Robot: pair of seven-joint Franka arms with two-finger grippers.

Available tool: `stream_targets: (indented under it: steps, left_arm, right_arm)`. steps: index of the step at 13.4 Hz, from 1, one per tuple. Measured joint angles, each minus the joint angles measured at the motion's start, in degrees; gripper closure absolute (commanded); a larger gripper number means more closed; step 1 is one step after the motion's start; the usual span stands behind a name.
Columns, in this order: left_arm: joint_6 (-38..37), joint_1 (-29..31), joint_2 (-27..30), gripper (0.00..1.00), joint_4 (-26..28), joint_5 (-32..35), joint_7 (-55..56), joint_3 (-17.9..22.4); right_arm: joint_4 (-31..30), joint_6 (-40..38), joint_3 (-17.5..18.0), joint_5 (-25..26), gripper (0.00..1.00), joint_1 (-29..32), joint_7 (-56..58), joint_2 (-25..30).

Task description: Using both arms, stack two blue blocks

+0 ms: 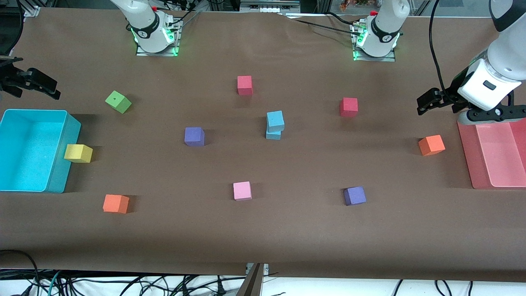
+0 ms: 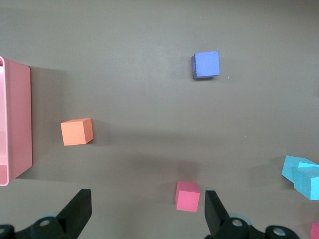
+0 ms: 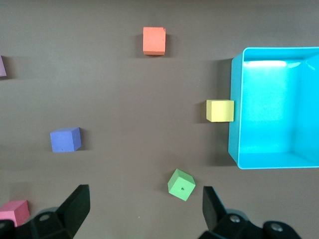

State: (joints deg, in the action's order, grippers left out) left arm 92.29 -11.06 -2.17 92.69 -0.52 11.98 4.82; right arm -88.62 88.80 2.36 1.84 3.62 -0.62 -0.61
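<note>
Stack: I see the two light sky-blue foam cubes near the middle of the brown-covered bench [image 1: 263, 238], the upper blue cube [image 1: 275, 121] resting on the lower blue cube [image 1: 273, 135], twisted slightly out of line with it.
Left gripper [image 1: 427, 102]: I see it up in the air at the left arm's end of the bench, over bare cloth just beside the shallow pink plastic tray [image 1: 472, 164]; its jaws stand wide apart and hold nothing, as my left wrist view [image 2: 147, 211] shows.
Right gripper [image 1: 31, 82]: it hangs at the right arm's end, over the cloth above the large cyan plastic bin [image 1: 68, 148]; jaws wide and empty in my right wrist view [image 3: 144, 209].
Beside the bin: a yellow foam cube [image 1: 78, 153] touches its outer wall.
Other cubes: a green foam cube [image 1: 118, 102] sits tilted near the right gripper; two red foam cubes [image 1: 245, 85] [image 1: 349, 107] lie farther from the front camera than the stack; a purple foam cube [image 1: 194, 136] lies level with the stack, toward the right arm's end.
Near row: an orange foam cube [image 1: 116, 203], a pink foam cube [image 1: 242, 190] and a second purple cube [image 1: 354, 195] lie nearer the front camera; a second orange cube [image 1: 431, 145] sits near the tray.
</note>
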Motion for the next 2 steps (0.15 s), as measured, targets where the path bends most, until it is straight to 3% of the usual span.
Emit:
stream_targets:
  steps: [2]
  left_arm:
    - [0.0,0.0,0.0,0.0,0.0,0.0,0.0,-0.1]
  right_arm:
    - [0.0,0.2,0.0,0.0,0.0,0.0,0.0,-0.1]
